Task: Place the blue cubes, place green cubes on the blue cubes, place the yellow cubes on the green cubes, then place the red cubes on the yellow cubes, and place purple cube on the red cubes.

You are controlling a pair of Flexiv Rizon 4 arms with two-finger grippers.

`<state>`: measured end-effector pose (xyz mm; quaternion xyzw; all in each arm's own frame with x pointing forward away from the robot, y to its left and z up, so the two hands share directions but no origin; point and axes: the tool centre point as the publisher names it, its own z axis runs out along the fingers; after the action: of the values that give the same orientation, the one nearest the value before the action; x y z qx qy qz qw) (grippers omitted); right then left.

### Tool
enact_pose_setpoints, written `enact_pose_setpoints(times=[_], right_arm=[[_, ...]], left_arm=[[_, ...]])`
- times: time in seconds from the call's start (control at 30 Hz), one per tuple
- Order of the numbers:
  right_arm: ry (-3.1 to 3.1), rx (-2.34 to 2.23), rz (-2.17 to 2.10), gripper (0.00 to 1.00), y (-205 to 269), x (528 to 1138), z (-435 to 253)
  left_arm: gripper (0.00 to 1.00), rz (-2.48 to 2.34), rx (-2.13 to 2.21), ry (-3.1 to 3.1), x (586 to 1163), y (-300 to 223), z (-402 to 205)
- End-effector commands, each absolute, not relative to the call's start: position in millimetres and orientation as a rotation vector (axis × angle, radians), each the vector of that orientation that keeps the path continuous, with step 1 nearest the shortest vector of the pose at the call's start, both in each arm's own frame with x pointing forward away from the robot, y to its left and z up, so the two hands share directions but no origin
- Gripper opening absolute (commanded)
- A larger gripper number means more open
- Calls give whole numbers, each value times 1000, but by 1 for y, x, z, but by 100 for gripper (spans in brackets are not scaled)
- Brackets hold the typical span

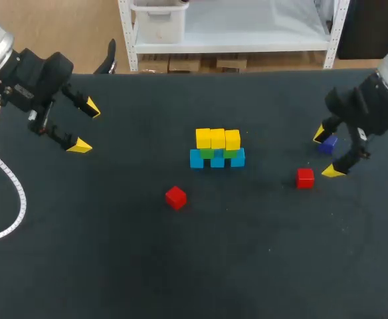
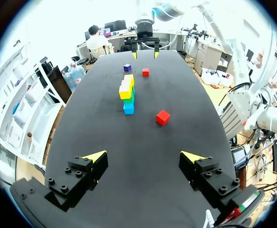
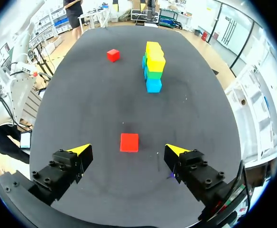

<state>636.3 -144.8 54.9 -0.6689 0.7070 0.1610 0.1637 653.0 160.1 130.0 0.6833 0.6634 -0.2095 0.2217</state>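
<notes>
Item: stacked block structure, at the centre of the head view on the dark bench (image 1: pixel 114 266). Bottom tier: blue cubes (image 1: pixel 217 161), three in a row, resting on the bench surface. Middle tier: green cubes (image 1: pixel 207 153), sitting on the blue ones and mostly hidden under the tier above; two green faces show. Top tier: yellow cubes (image 1: pixel 218 139), three side by side, touching one another, resting on the green. Loose pieces: first red cube (image 1: pixel 175 197), alone on the bench at lower left of the structure, apart from it; second red cube (image 1: pixel 305 177), at the right of the frame, well apart from the structure and just beside the right hand's lower fingertip, not touching it; purple cube (image 1: pixel 327 143), at right of the frame, lying on the bench between the right hand's two fingers, close to the upper one. Right hand (image 1: pixel 327 153): enters from the right edge, fingers spread wide apart, clamped on nothing; its own wrist view shows the second red cube just ahead of it, in line with the gap between the fingers. Left hand (image 1: pixel 86 126): upper left of the frame, fingers spread wide apart, holding nothing, well apart from every cube.
</notes>
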Motion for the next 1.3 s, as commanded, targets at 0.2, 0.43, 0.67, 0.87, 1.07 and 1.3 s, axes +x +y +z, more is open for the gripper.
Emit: enact_pose_setpoints(times=[0.2, 0.43, 0.67, 0.87, 1.07, 1.3], right_arm=[[2042, -1893, 443, 100, -140, 624, 28], [2060, -1888, 422, 100, -139, 626, 12], [2071, -1878, 413, 100, -136, 633, 7], [2056, -1902, 419, 61, -129, 635, 2], [2057, -1924, 421, 21, -128, 637, -4], [2069, -1912, 406, 0, -133, 643, 0]], left_arm=[[100, -579, 1888, 1826, 653, 161, 129], [100, -579, 1888, 1826, 653, 161, 129], [100, -579, 1888, 1826, 653, 161, 129], [100, -579, 1888, 1826, 653, 161, 129], [100, -579, 1888, 1826, 653, 161, 129], [100, -579, 1888, 1826, 653, 161, 129]])
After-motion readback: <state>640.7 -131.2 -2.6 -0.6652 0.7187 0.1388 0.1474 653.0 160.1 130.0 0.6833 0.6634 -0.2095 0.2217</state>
